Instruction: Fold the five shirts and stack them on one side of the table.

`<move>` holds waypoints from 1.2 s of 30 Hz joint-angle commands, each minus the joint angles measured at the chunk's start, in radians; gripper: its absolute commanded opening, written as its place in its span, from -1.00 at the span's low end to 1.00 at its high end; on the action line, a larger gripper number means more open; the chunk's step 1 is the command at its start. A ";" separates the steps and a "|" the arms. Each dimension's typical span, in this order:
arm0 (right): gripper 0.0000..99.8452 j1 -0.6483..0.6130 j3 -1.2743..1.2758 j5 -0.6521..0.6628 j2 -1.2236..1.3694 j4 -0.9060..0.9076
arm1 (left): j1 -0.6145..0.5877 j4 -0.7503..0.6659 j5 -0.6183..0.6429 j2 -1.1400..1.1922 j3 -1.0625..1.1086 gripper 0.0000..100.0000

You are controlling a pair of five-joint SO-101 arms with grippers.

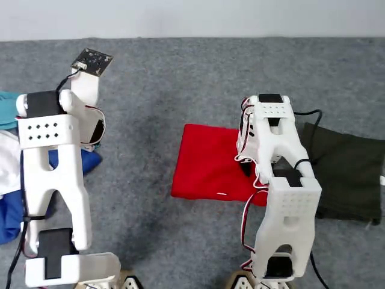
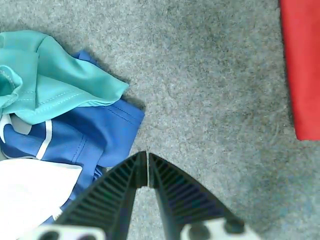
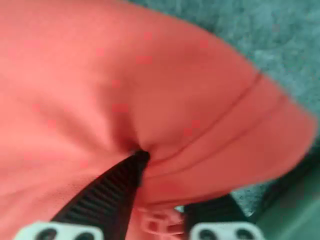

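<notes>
**Operator:** Where's the red shirt (image 1: 204, 165), and have I got it?

**Spotter:** It lies spread in the middle of the table (image 1: 150, 84), with the dark shirt (image 1: 346, 174) near it on one side. Your right gripper (image 3: 142, 159) is clamped on a pinch of the red cloth, which puckers into creases around the tips.

**Operator:** How will it behave if I lift?

**Spotter:** I judge it light, soft and limp. It won't hold a shape, so whatever you don't carry will probably sag and drag across the table. A single pinch in the body of the cloth is likely to bunch it. You're better off holding near a hem or corner, where the stitched edge gives the ribbed pads something to bite.

**Operator:** And the left side?

**Spotter:** Your left gripper (image 2: 148, 162) is closed on nothing, over bare table just beside the blue shirt (image 2: 95, 135). That one is heaped together with the teal shirt (image 2: 55, 85) and the white shirt (image 2: 30, 190). They look thin and slick to me, so expect them to slip.
</notes>
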 commanded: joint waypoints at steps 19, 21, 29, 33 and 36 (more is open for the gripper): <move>-0.98 0.001 -0.354 1.172 0.012 -0.206 | -0.008 0.018 0.003 -0.044 -0.001 -0.97; -0.98 -0.007 -0.359 1.172 0.031 -0.239 | -0.008 0.018 0.003 -0.044 -0.001 -0.97; -0.62 -0.002 -0.385 0.948 0.010 -0.228 | -0.008 0.020 0.003 -0.044 -0.001 -0.97; -0.49 -0.001 -0.430 0.667 -0.041 -0.228 | -0.008 0.020 0.003 -0.044 -0.001 -0.97; -0.49 -0.005 -0.445 0.508 -0.079 -0.200 | -0.008 0.020 0.003 -0.044 -0.001 -0.97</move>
